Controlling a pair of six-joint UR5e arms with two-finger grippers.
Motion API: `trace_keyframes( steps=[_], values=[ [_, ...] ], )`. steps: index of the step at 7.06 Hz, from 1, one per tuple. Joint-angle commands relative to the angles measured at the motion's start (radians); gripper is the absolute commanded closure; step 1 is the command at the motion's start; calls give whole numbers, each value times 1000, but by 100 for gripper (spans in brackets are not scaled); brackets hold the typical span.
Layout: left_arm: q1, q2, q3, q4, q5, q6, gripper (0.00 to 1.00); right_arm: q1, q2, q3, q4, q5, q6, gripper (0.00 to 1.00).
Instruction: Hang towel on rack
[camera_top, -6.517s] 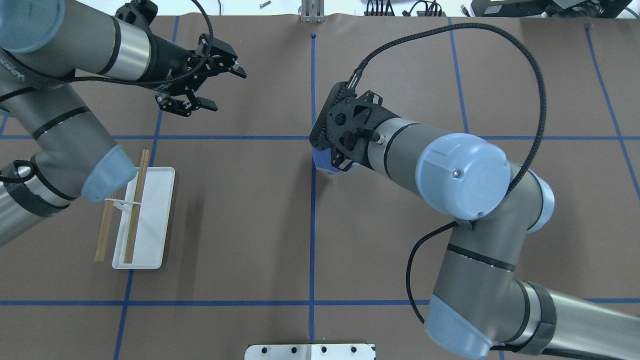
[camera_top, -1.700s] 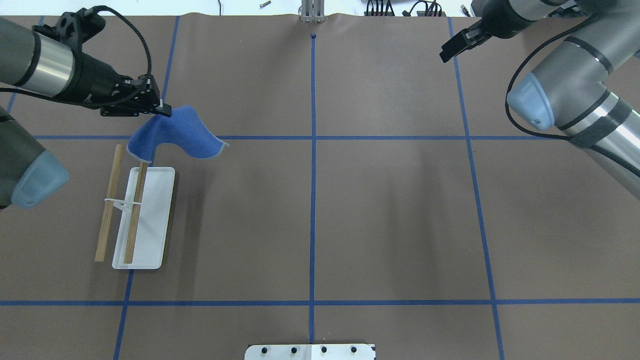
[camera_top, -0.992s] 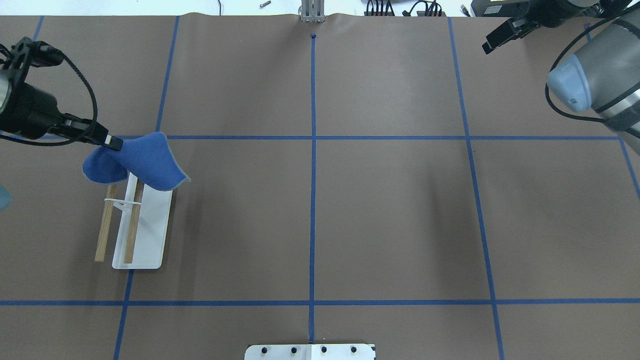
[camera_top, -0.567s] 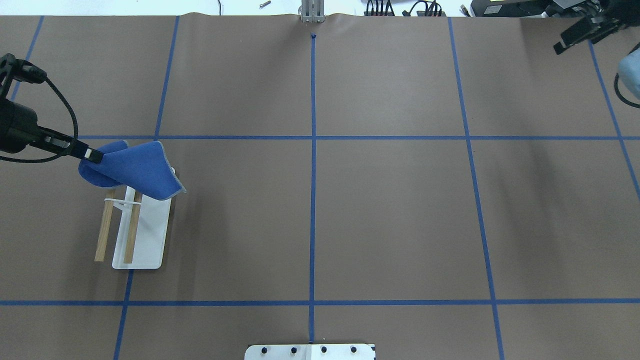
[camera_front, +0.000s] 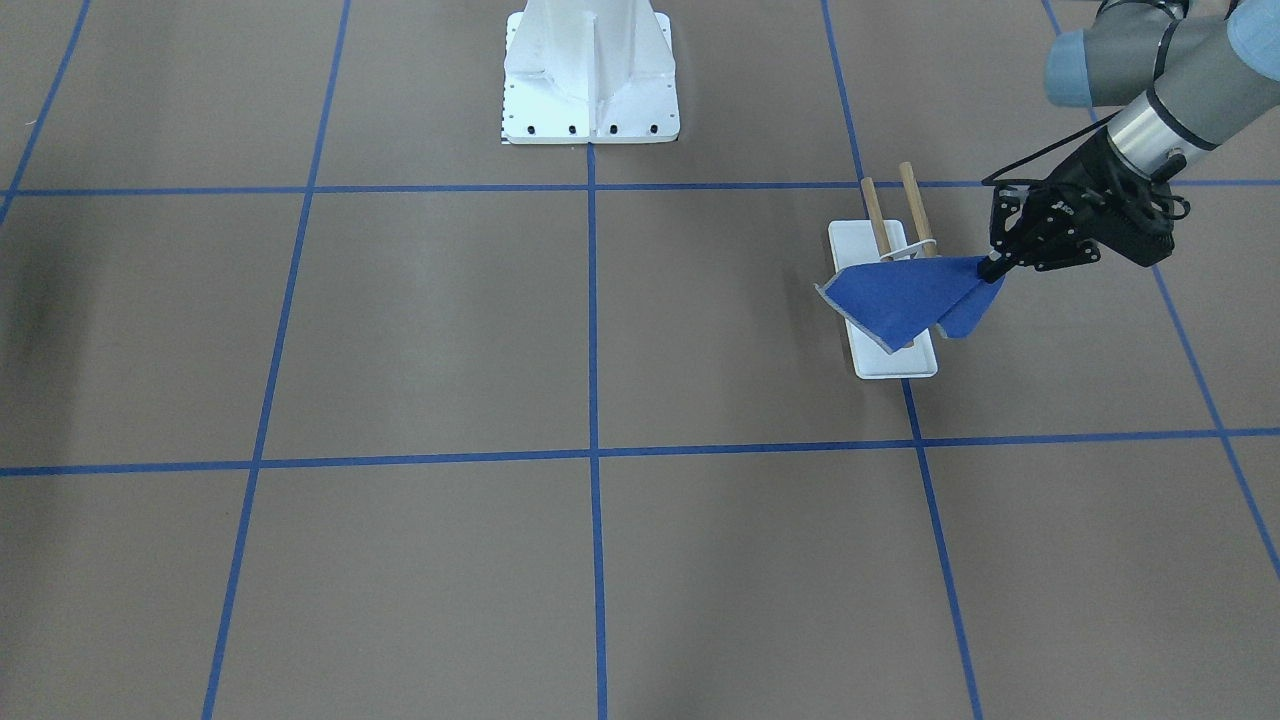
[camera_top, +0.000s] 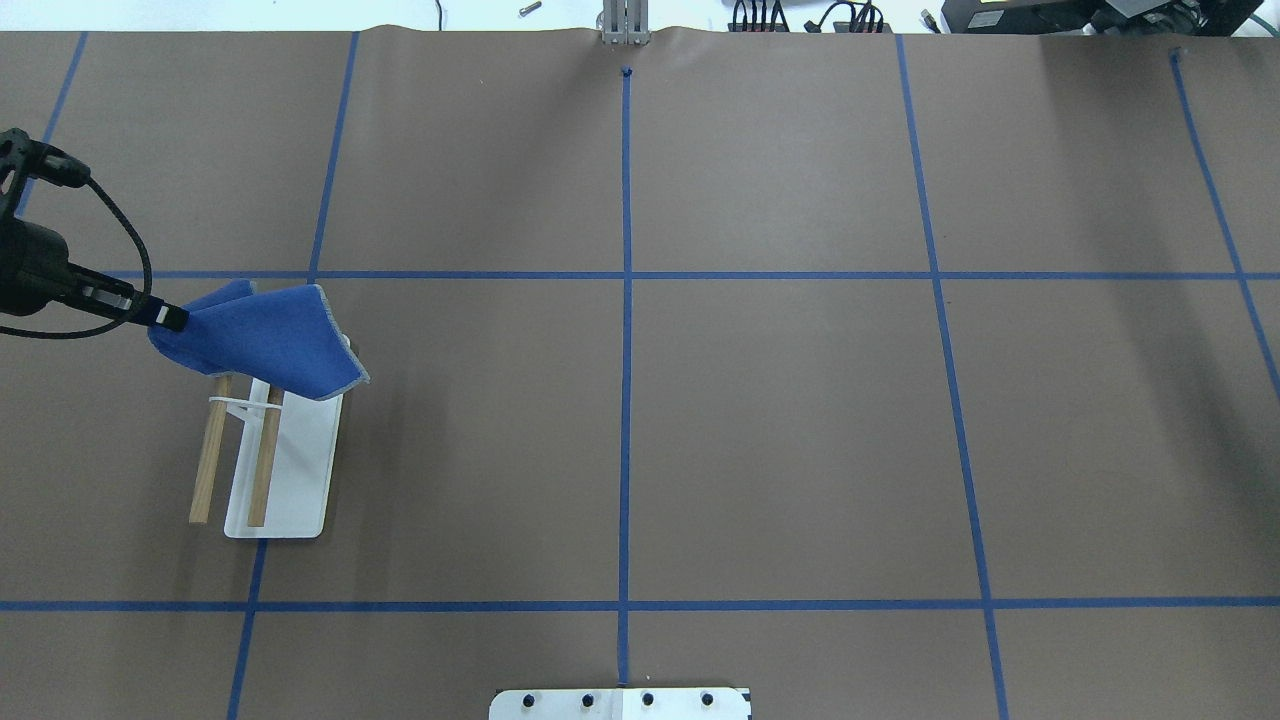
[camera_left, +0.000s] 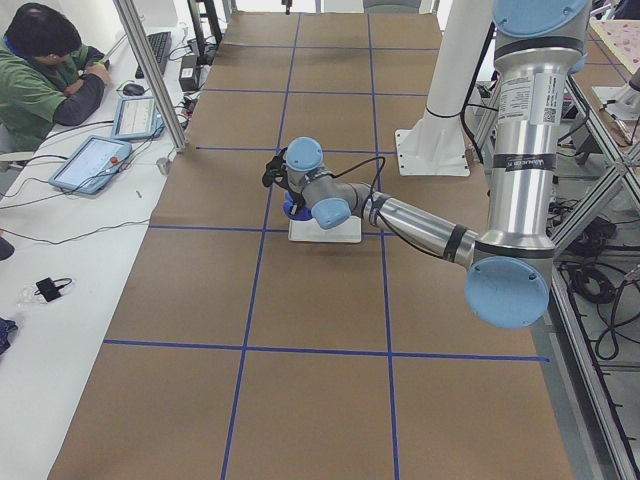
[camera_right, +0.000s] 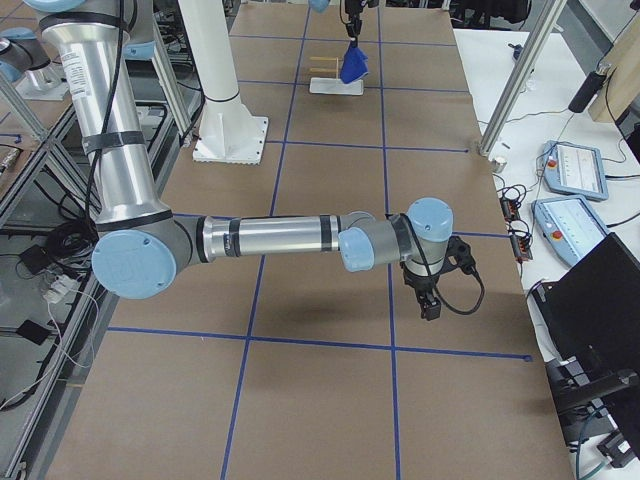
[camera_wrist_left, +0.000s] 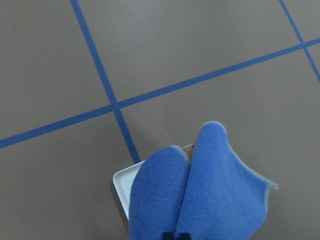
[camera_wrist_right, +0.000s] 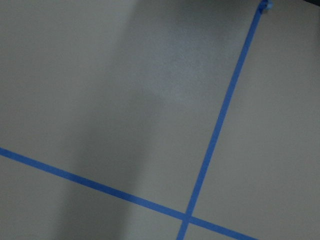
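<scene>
The royal-blue towel (camera_top: 262, 340) hangs folded from my left gripper (camera_top: 170, 317), which is shut on one of its edges. The towel drapes over the far ends of the rack's two wooden dowels (camera_top: 262, 460), with its pale stitched edge on the side toward the table's middle. The rack (camera_top: 300, 470) has a flat white base. In the front-facing view the towel (camera_front: 900, 295) covers the rack's (camera_front: 895, 362) near half, beside my left gripper (camera_front: 993, 265). The left wrist view shows the towel (camera_wrist_left: 200, 195) over the base's corner (camera_wrist_left: 120, 187). My right gripper (camera_right: 430, 305) shows in the exterior right view, and it is open.
The large white bolted pedestal (camera_front: 590, 75) stands at the robot's side of the table. Blue tape lines (camera_top: 625, 350) cross the brown table cover. An operator (camera_left: 50, 70) sits at a desk with tablets beyond the table's far edge.
My left gripper took the towel and carried it left and down over the rack's far end. The right arm let go and swung out of the overhead view.
</scene>
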Motion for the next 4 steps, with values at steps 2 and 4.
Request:
trace_keyframes(
  steps=[2, 4],
  values=[
    [-24, -4, 15, 13, -46, 7, 1, 24, -63, -3, 3, -11, -46, 0],
    [-142, -4, 46, 82, -129, 101, 1, 42, -124, -3, 12, -75, -46, 0]
  ],
)
